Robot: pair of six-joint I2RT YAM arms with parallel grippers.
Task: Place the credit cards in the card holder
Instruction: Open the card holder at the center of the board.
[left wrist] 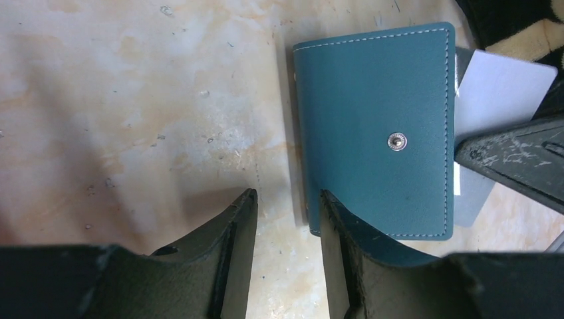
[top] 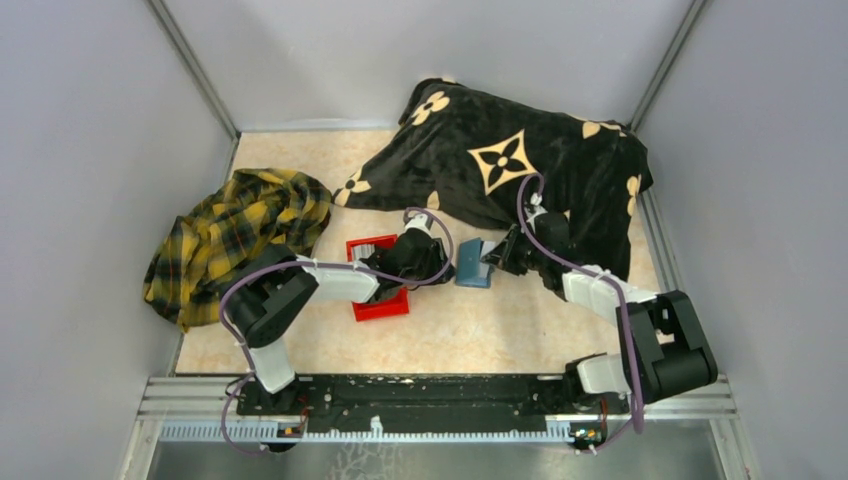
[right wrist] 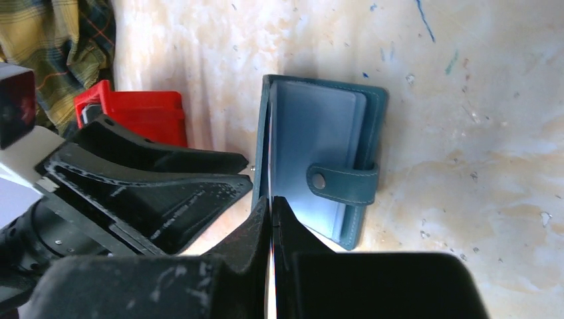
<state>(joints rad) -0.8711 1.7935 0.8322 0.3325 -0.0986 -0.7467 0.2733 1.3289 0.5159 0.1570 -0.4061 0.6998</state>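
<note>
The teal-blue card holder (top: 472,270) lies on the marble table between my two grippers. In the right wrist view it (right wrist: 319,146) is partly open, its left cover raised edge-on and its snap strap across the grey-blue inside. My right gripper (right wrist: 271,201) is shut on a thin credit card seen edge-on, whose front edge sits just inside the raised cover. In the left wrist view the white card (left wrist: 499,93) sticks out behind the teal cover (left wrist: 379,126). My left gripper (left wrist: 286,199) is open and empty, its right finger at the cover's near corner.
A red bin (top: 378,290) with something silvery at its far end lies under my left arm; it also shows in the right wrist view (right wrist: 140,113). A yellow plaid cloth (top: 235,235) lies at the left. A black blanket (top: 520,160) with tan flowers covers the back right.
</note>
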